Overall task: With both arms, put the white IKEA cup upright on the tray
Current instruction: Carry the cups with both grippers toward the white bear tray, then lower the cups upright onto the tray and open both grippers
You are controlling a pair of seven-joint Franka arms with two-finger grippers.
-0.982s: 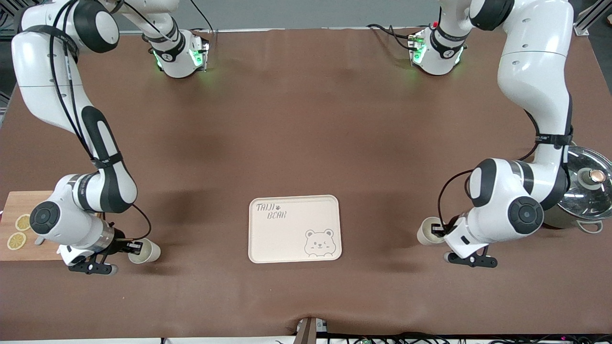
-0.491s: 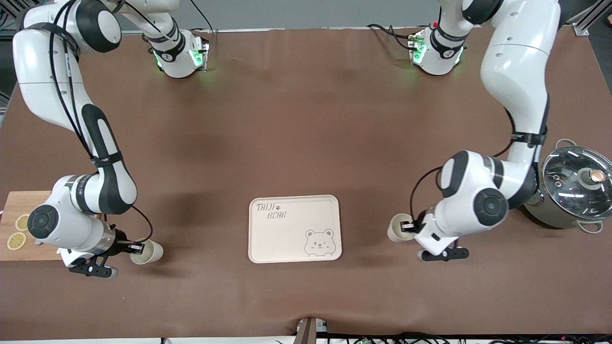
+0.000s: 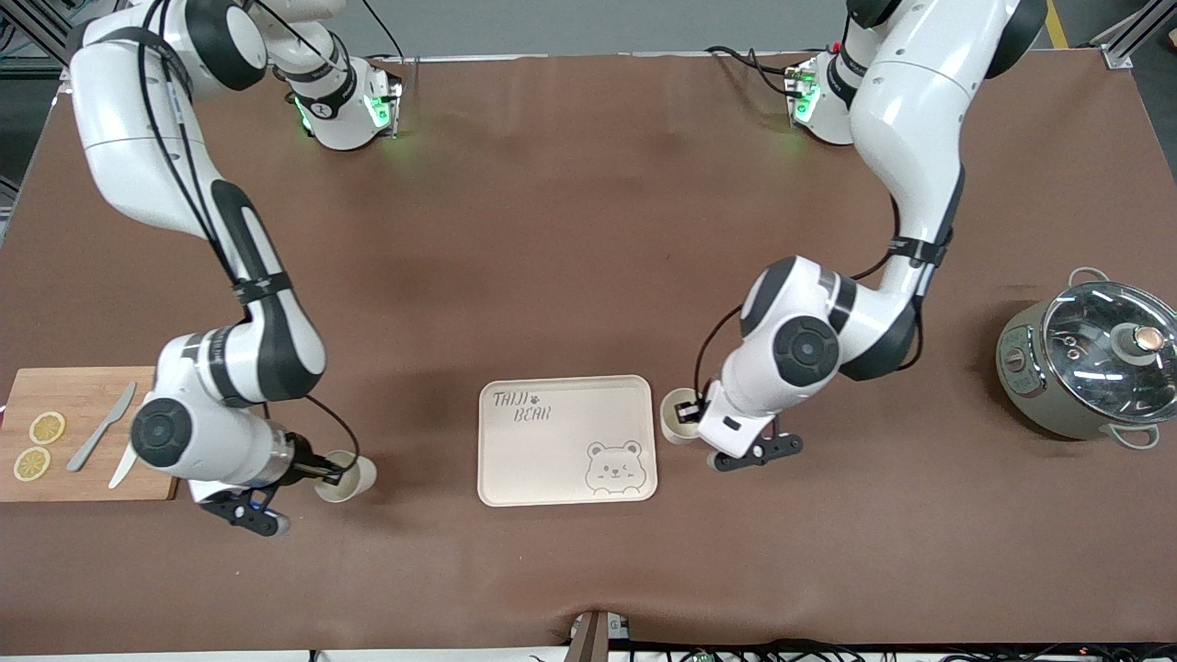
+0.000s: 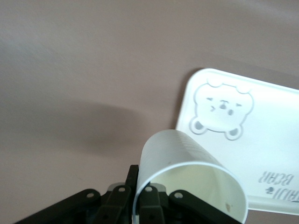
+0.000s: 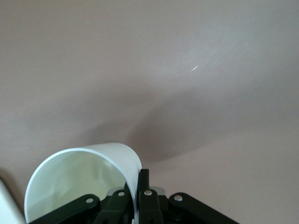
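The cream tray with the bear drawing lies at the table's middle, near the front camera. My left gripper is shut on the rim of a white cup, held mouth-up right beside the tray's edge at the left arm's end. In the left wrist view, the left gripper pinches that cup's wall, with the tray close by. My right gripper is shut on a second white cup, a short way off the tray toward the right arm's end. In the right wrist view, the right gripper pinches this cup's wall.
A wooden cutting board with lemon slices and a knife lies at the right arm's end. A metal pot with a glass lid stands at the left arm's end.
Both arms have carried their cups toward the tray. The left gripper moved a long way and now sits at the tray's edge. The right gripper moved a shorter way.
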